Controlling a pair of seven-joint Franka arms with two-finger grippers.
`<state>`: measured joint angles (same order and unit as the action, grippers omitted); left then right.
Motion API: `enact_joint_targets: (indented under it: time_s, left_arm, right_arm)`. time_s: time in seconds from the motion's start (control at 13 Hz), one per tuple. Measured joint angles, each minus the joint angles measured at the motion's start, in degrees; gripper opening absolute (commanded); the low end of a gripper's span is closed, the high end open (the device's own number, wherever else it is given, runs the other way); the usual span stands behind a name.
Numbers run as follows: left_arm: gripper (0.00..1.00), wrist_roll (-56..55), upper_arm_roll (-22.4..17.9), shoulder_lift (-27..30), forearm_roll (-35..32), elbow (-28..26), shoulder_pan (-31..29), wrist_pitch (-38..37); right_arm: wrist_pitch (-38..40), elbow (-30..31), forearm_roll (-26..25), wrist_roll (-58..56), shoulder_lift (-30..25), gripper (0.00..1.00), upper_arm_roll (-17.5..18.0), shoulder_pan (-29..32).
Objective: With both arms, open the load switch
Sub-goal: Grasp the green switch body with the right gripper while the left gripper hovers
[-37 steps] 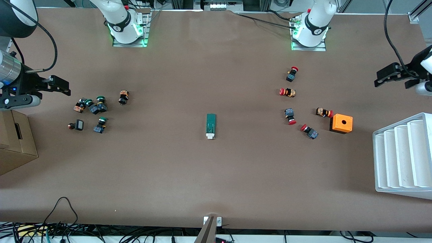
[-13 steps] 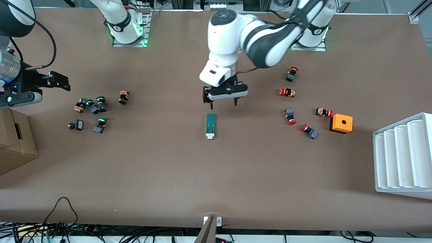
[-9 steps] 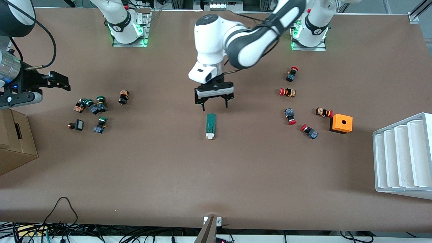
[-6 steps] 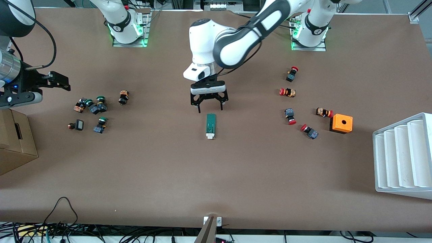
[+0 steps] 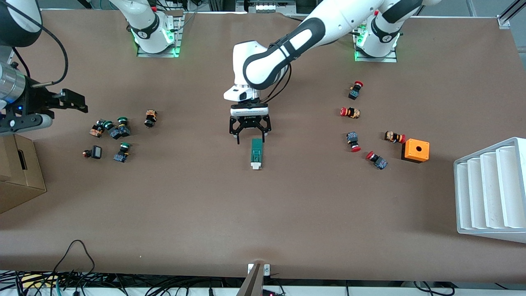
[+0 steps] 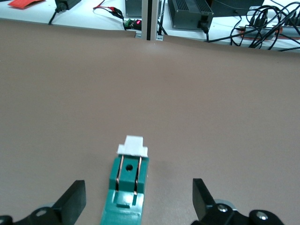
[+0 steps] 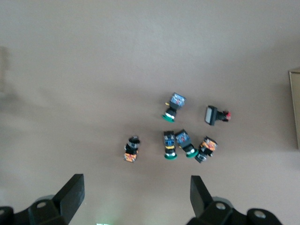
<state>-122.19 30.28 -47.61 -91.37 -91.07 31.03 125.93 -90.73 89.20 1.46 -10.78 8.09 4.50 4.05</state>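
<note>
The load switch lies mid-desk, long axis 12-to-6 with its white tab at 6, just beside the left gripper, fingers wide at its 12 end (right gripper waits, fingers spread, well apart).

The tabletop is plain brown. The switch is dark green with a white tab at one end and two copper strips along its top. The arms are white with black bands, their fingers black. A box is orange. Buttons have red caps, others green. A rack is white.
</note>
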Motion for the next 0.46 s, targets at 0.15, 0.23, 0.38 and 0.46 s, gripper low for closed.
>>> enact_joint_targets:
  time_s: [0.15, 0.23, 0.38, 0.46]
  left_arm:
    - [1.00, -5.33, 0.02, -2.04, -6.07, -0.82, 0.12, 0.00]
    - [1.00, -7.52, 0.01, -2.89, -8.74, -1.23, 0.11, 0.00]
    - [1.00, -11.17, -0.01, -4.27, -13.54, -1.92, 0.11, -0.13]
    - [1.00, -12.47, -0.03, -4.92, -15.74, -2.06, 0.11, -0.22]
  right_arm:
    - [-0.12, -4.97, 4.28, 0.42, 4.77, 1.00, -0.05, 0.03]
    - [-0.28, -7.58, 6.79, 1.54, 7.70, 1.00, -0.09, 0.05]
    - [-0.63, -12.93, 9.64, 4.75, 14.03, 1.00, -0.07, 0.04]
    - [-0.69, -15.41, 10.48, 6.59, 16.88, 1.00, -0.01, -0.10]
